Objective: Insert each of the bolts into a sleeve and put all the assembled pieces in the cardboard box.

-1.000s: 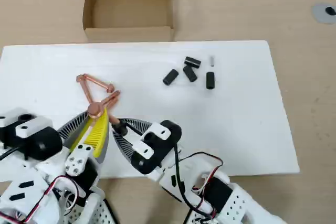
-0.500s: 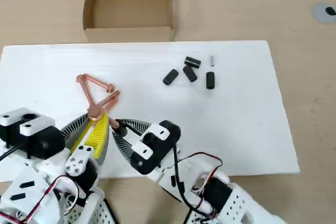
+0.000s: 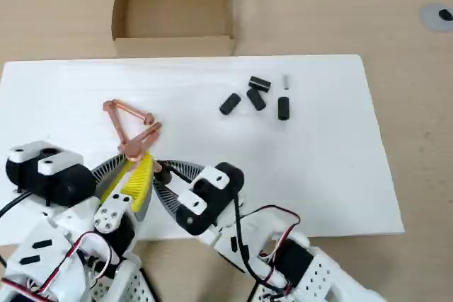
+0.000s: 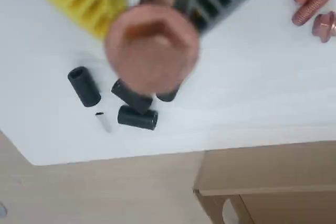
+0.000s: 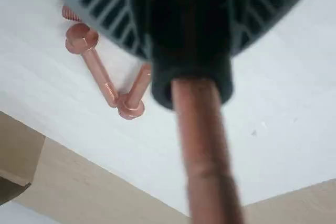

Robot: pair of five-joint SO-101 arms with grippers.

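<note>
Bolt [image 4: 152,51] and sleeve [image 5: 191,51] meet low and left of centre in the high view, each held up off the counter [image 3: 340,175]. The left gripper [image 3: 138,160] is clamped on the copper bolt near its head. The right gripper [image 3: 161,172], just to its right, is clamped on the black sleeve. The shank slants down and to the right, in line with the sleeve's bore, and its end sits at the sleeve's mouth; I cannot tell how deep it goes. Seating it looks like a straight push along that line. The cardboard box [image 3: 173,46] lies well apart, at the upper left.
</note>
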